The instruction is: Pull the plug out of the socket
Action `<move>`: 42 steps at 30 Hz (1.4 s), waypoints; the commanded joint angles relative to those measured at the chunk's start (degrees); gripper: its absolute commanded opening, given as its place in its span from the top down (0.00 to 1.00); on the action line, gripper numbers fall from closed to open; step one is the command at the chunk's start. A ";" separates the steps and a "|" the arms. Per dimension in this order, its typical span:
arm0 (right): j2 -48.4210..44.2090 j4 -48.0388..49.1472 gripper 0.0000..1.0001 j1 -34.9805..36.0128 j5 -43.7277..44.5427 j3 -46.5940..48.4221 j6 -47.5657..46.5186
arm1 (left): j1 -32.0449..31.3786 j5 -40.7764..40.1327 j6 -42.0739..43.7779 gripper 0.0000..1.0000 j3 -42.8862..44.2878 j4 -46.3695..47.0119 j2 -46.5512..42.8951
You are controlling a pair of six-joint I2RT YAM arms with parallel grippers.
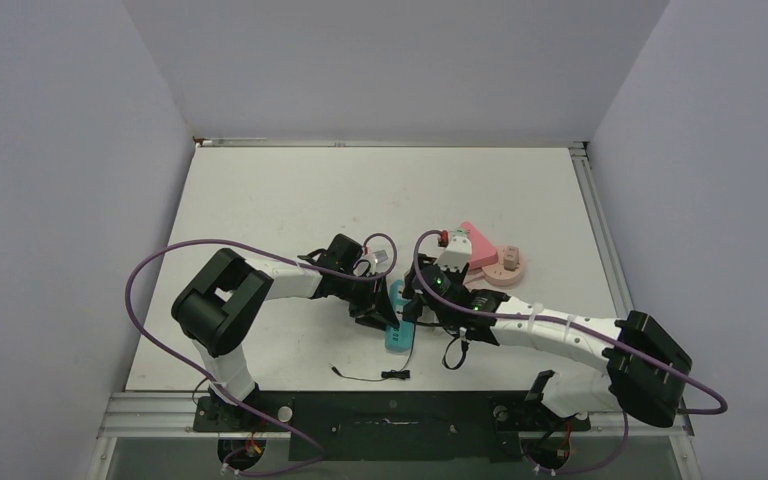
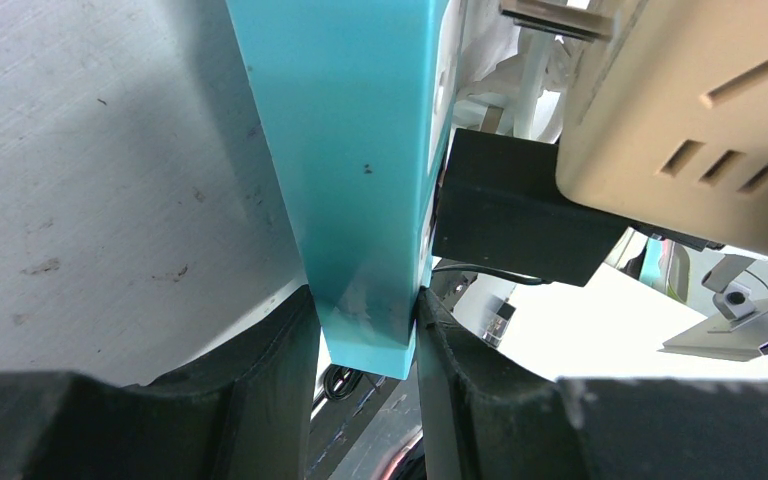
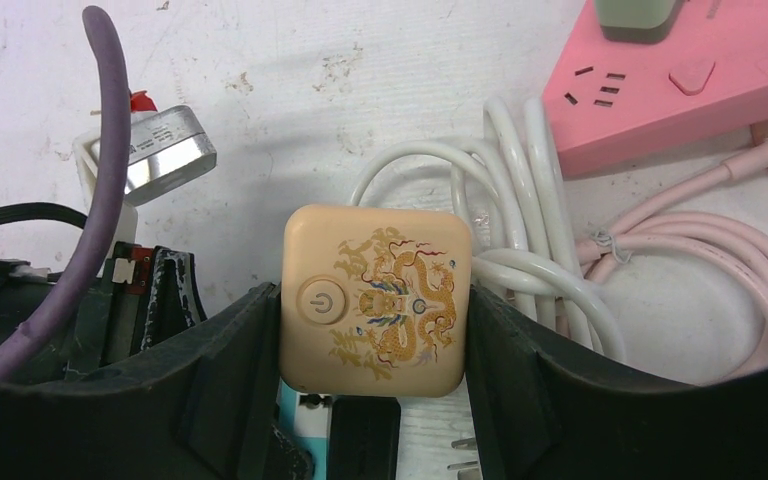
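Out on the white table point(image 1: 290, 190), a pink power strip point(image 3: 660, 90) lies flat with a grey-green block point(image 3: 640, 15) sitting on it, cut off by the top of the right wrist view. Just beside the strip, a pink cord point(image 3: 700, 265) lies coiled in loose loops. Down near the table's front edge, a thin black cable point(image 1: 370, 375) trails loose, well apart from the pink pair.

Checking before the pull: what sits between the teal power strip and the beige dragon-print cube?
A black block lies there, against the teal power strip and beside the beige cube; the left wrist view shows it.
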 commanded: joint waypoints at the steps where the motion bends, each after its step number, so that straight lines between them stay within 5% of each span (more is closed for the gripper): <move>1: -3.70 1.00 0.95 -0.70 2.48 1.67 -0.55 | 0.45 -2.69 2.57 0.98 1.04 -1.25 0.98; 8: -5.54 0.56 0.95 -1.18 3.01 2.23 -2.63 | 2.82 -3.92 4.16 0.30 2.08 -3.14 -1.19; 12: -5.97 -0.19 0.95 -1.33 3.54 2.89 -3.63 | 6.58 -5.41 5.15 0.15 2.06 -3.47 -5.54; 22: -0.10 4.89 0.95 -1.26 -1.99 8.22 -11.40 | 21.72 -14.71 11.14 0.12 5.72 -10.74 -21.66; 33: 21.33 8.22 0.95 0.85 -13.11 23.58 -16.11 | 37.87 -31.02 22.38 0.04 7.42 -17.07 -40.11; 42: 34.16 11.33 0.94 2.29 -21.11 34.27 -15.74 | 42.31 -28.29 22.06 0.03 5.88 -16.39 -42.56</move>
